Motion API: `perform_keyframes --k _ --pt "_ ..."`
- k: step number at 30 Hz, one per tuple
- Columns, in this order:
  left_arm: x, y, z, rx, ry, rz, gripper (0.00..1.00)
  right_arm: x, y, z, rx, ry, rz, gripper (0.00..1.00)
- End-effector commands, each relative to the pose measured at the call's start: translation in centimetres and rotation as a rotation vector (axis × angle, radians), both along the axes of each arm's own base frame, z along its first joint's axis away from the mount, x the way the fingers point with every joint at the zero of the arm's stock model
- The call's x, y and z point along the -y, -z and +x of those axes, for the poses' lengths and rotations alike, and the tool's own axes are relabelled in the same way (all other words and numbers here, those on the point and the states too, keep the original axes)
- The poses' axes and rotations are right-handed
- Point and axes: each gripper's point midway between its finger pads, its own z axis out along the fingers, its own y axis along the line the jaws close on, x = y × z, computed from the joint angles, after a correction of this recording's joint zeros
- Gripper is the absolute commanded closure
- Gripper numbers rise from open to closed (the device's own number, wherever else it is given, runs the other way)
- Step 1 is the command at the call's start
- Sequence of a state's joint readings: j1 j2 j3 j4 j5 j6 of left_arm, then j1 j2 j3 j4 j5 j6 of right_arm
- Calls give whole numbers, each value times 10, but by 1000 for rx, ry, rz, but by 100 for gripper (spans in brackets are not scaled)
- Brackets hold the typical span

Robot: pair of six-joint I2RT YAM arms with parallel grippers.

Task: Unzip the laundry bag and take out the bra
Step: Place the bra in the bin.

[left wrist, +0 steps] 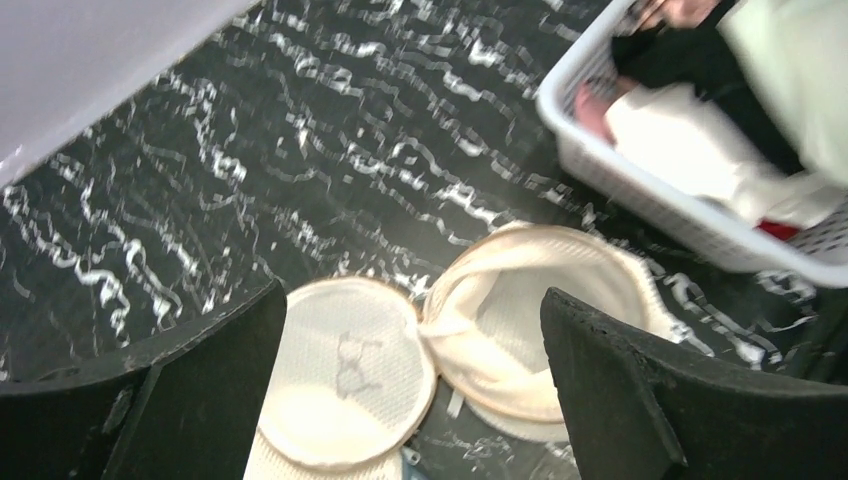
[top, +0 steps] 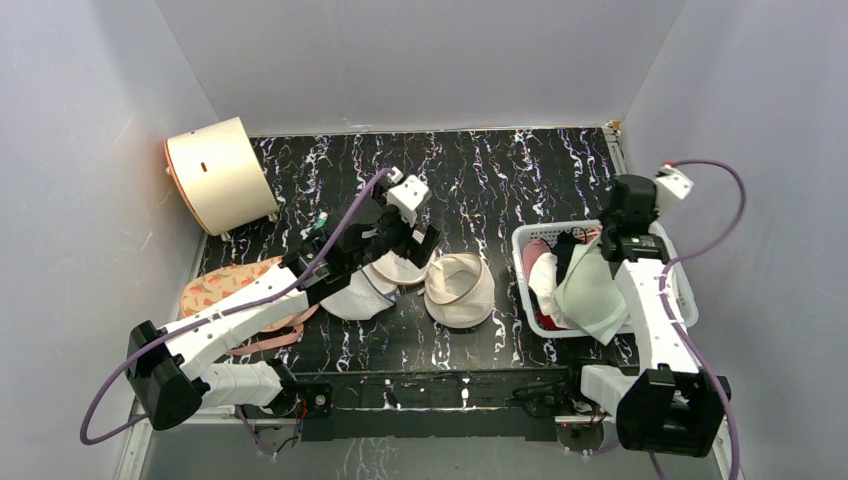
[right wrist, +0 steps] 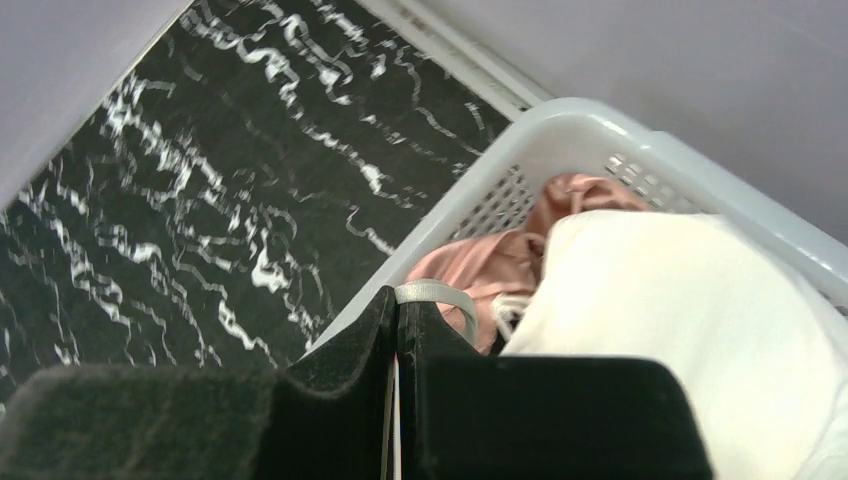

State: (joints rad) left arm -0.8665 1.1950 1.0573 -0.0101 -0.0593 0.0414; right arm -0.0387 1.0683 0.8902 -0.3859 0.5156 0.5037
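A: Which step?
B: Removal, seemingly finishing: bag point(left wrist: 500, 320) gapes under the spread left gripper point(left wrist: 415, 300); bra point(top: 543, 280) lies in the basket point(right wrist: 600, 120) under the right gripper point(right wrist: 397, 300), pressed together beside a strap point(right wrist: 440, 292).
A: Next?
B: Lift clear, strap free.

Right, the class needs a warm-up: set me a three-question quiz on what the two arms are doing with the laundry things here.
1. True or false: the left jaws are shut.
2. The right jaws are over: A the peach bra, B the white basket, C the back wall.
3. What do the right jaws pinch?
Key: 1 false, they stand wide open above the laundry bag. 2 B. 3 a pale strap.
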Motion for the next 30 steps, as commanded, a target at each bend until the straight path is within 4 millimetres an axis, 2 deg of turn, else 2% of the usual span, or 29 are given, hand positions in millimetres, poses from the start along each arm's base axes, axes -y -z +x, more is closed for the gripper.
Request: perform_keyframes --k 1,8,13,17,21,25,30 --pt "-17 -7 15 116 -98 8 2 23 -12 12 124 5 184 99" --pt "-30 -3 25 150 -178 43 2 48 -7 12 167 90 276 97" --pt "-33 -7 26 158 -189 40 2 44 6 4 163 94 293 89" --pt "-34 -8 26 161 -192 37 2 26 13 0 170 4 313 79" --pt "-35 -10 25 164 -193 35 2 20 9 -7 184 -28 305 74" --pt "-36 -11 26 166 -200 36 2 16 -5 -11 193 -54 292 68" --pt "-38 -14 25 171 -201 28 2 14 -29 -20 233 -53 277 48"
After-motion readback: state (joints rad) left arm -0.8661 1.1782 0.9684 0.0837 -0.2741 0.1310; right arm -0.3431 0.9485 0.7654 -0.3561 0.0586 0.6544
